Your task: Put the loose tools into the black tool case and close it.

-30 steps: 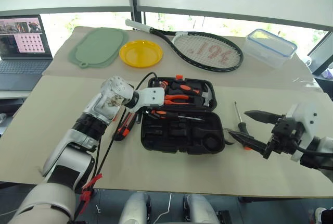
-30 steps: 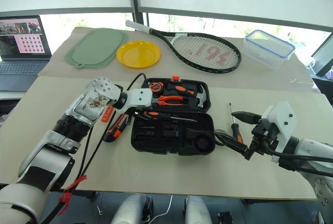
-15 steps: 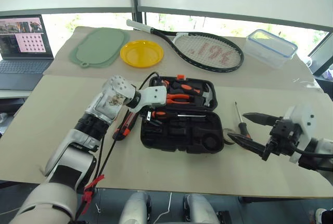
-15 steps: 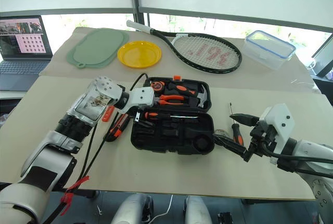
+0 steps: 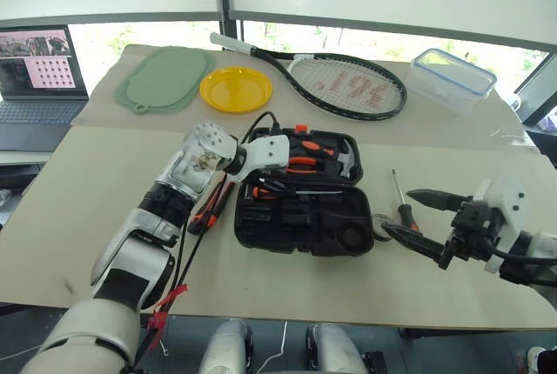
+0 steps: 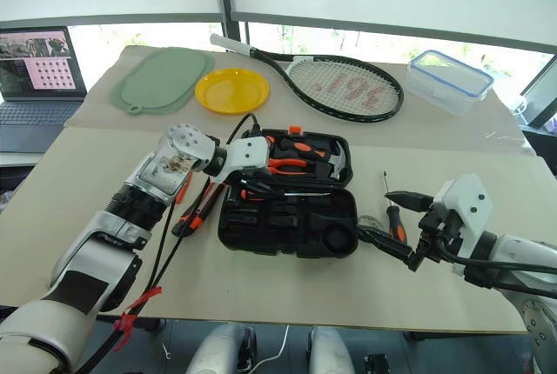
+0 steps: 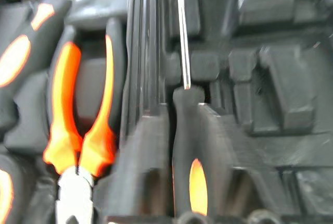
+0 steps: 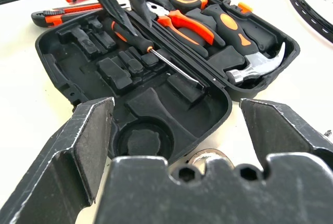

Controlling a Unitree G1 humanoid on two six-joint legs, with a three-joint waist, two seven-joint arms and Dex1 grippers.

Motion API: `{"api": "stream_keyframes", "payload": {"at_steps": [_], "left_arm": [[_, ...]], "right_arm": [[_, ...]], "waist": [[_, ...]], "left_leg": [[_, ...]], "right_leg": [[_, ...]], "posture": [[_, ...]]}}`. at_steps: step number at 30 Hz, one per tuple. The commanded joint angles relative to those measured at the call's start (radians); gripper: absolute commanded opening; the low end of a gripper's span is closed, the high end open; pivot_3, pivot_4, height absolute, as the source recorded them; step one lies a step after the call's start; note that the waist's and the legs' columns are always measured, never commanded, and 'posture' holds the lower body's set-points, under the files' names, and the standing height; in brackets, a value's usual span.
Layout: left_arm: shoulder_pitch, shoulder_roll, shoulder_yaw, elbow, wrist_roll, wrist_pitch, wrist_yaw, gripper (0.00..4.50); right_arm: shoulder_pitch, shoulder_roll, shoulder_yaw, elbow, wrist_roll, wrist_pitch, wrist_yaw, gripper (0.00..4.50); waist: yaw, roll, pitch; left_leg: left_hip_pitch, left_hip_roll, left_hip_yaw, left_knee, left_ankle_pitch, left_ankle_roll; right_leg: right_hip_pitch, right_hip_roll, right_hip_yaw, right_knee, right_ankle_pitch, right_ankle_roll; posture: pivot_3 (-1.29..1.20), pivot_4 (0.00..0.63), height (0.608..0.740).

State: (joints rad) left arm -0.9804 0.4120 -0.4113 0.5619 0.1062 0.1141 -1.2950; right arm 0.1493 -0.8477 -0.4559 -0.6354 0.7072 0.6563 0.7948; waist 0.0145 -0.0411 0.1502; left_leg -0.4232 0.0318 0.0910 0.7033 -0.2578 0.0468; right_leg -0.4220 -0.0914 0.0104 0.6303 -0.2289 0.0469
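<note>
Altogether two slim screwdrivers (image 8: 151, 49) (image 5: 399, 201), one case (image 5: 300, 217).

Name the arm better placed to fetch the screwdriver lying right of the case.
Right. The right gripper hangs open just beside that screwdriver, while the left gripper is open over the black tool case.

Open tool case at mid-table, loose tools on both sides of it.

The black moulded tool case (image 5: 300, 204) lies open in the middle of the table (image 5: 87, 191); the orange-handled pliers (image 5: 300, 163) and hammer (image 5: 335, 158) sit in its far half, a slim black-and-orange screwdriver (image 8: 136, 40) along its hinge line. The black-and-orange utility knife (image 5: 209, 209) lies just left of it, another slim screwdriver (image 5: 401, 204) and the small grey tape roll (image 5: 381, 220) just right. Near the far edge lie a green mat (image 5: 165, 78), yellow plate (image 5: 235, 89), tennis racket (image 5: 344, 83) and, toward the far right corner, a clear blue-rimmed box (image 5: 452, 78).
</note>
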Motion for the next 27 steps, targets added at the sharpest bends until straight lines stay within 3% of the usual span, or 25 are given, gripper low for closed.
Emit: {"api": "stream_keyframes", "payload": {"at_steps": [1, 16, 23, 27], "left_arm": [[-0.017, -0.013, 0.001, 0.004, 0.007, -0.035, 0.008, 0.03], [0.019, -0.036, -0.073, 0.087, 0.118, -0.141, 0.063, 0.03], [0.014, -0.037, -0.035, 0.073, 0.090, -0.113, 0.054, 0.03], [0.002, -0.010, 0.066, 0.008, 0.005, -0.032, 0.046, 0.03]], "right_arm": [[0.005, 0.001, -0.029, -0.013, -0.003, -0.025, -0.002, 4.50], [-0.013, 0.009, 0.000, 0.007, -0.021, -0.032, -0.013, 4.50], [-0.027, 0.013, 0.019, 0.021, -0.035, -0.034, -0.012, 4.50], [-0.036, 0.004, 0.033, 0.039, -0.057, -0.043, -0.004, 4.50]], "waist": [[0.001, 0.000, 0.000], [0.007, 0.001, -0.002], [0.009, 0.003, -0.003], [0.005, 0.003, -0.003]], "left_leg": [[0.000, 0.000, 0.000, 0.000, 0.000, 0.000], [0.002, 0.000, 0.000, 0.000, 0.000, 0.000], [0.003, 0.000, 0.000, 0.001, 0.000, 0.000], [0.002, 0.000, 0.000, 0.001, 0.000, 0.000]], "right_leg": [[0.000, 0.000, 0.000, 0.000, 0.000, 0.000], [0.002, 0.000, 0.000, 0.000, 0.000, 0.000], [0.004, 0.000, 0.000, 0.000, 0.000, 0.001], [0.003, 0.000, 0.000, 0.000, 0.001, 0.001]], "posture": [[0.00, 0.150, 0.738], [0.00, 0.150, 0.738], [0.00, 0.150, 0.738], [0.00, 0.150, 0.738]]}}
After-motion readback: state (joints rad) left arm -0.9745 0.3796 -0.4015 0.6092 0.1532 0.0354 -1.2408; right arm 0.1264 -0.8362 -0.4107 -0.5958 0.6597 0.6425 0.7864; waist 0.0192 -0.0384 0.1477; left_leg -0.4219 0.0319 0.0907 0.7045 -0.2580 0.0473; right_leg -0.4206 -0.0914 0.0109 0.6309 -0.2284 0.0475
